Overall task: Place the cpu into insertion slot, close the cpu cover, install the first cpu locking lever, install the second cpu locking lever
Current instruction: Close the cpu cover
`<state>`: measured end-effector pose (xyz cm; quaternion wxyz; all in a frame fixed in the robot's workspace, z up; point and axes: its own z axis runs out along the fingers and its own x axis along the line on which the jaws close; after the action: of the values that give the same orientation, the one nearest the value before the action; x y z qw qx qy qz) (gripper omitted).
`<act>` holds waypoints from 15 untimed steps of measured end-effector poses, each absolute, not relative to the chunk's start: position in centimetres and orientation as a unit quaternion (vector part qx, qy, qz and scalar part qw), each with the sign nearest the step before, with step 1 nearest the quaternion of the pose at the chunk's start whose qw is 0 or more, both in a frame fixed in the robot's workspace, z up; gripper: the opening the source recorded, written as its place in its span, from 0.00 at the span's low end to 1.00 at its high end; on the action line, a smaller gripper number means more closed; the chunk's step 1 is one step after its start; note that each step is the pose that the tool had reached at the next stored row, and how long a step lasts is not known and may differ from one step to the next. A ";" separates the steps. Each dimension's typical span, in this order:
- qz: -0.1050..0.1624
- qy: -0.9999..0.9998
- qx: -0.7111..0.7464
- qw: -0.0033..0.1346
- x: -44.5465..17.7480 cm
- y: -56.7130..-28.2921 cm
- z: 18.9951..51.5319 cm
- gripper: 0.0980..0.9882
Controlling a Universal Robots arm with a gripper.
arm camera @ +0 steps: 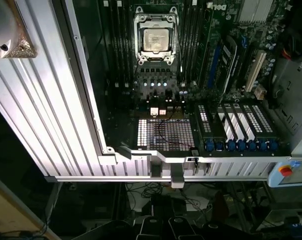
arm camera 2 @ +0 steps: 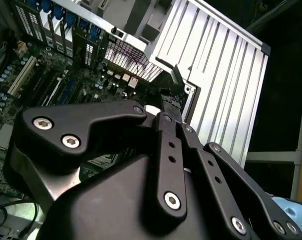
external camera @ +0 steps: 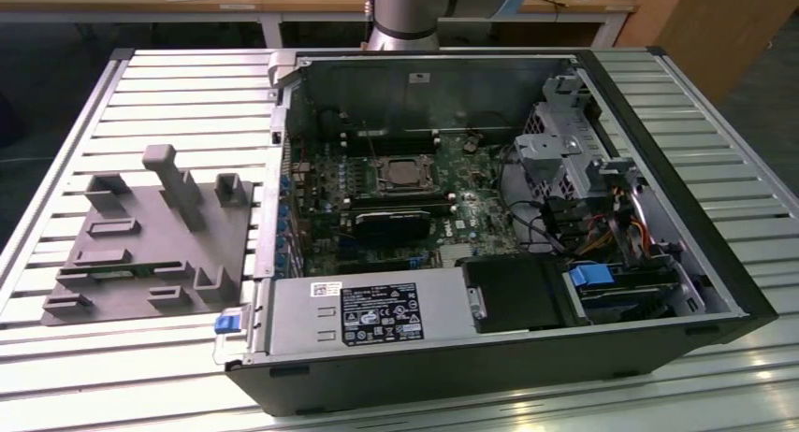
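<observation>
One cpu, centre of exterior view, lies framed by flat cover; gripper fingers drawn together, nothing held, well apart from cpu.

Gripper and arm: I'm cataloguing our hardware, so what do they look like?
The gripper is matte black: flat link bars with rounded ends, joined by silver socket-head screws on a bulky black body. In the exterior view the arm is a silver-grey tube.

Grey fixture block lies beside open computer case.
</observation>
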<state>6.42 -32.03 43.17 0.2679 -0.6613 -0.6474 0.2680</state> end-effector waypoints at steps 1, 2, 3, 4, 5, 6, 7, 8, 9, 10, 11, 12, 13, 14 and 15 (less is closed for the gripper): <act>0.268 -0.647 -0.661 0.268 6.4 -32.0 43.2 0.00; 0.268 -0.648 -0.661 0.268 6.4 -32.0 43.2 0.00; 0.266 -0.648 -0.662 0.266 6.4 -32.0 43.2 0.00; 0.264 -0.649 -0.663 0.264 6.4 -32.0 43.1 0.00; 0.263 -0.649 -0.663 0.263 6.4 -32.0 43.1 0.00; 0.263 -0.650 -0.663 0.263 6.4 -32.0 43.1 0.00; 0.262 -0.650 -0.664 0.262 6.4 -32.0 43.1 0.00; 0.260 -0.651 -0.665 0.260 6.4 -32.0 43.1 0.00; 0.257 -0.652 -0.666 0.257 6.4 -32.0 43.1 0.00; 0.256 -0.652 -0.666 0.256 6.4 -32.0 43.1 0.00; 0.255 -0.652 -0.666 0.255 6.4 -32.0 43.1 0.00; 0.255 -0.653 -0.666 0.255 6.4 -32.0 43.1 0.00; 0.254 -0.653 -0.667 0.254 6.4 -32.0 43.1 0.00; 0.252 -0.654 -0.668 0.252 6.4 -32.0 43.1 0.00; 0.248 -0.655 -0.669 0.248 6.4 -32.0 43.0 0.00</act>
<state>6.42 -32.03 43.04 0.2483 -0.6691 -0.6551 0.2481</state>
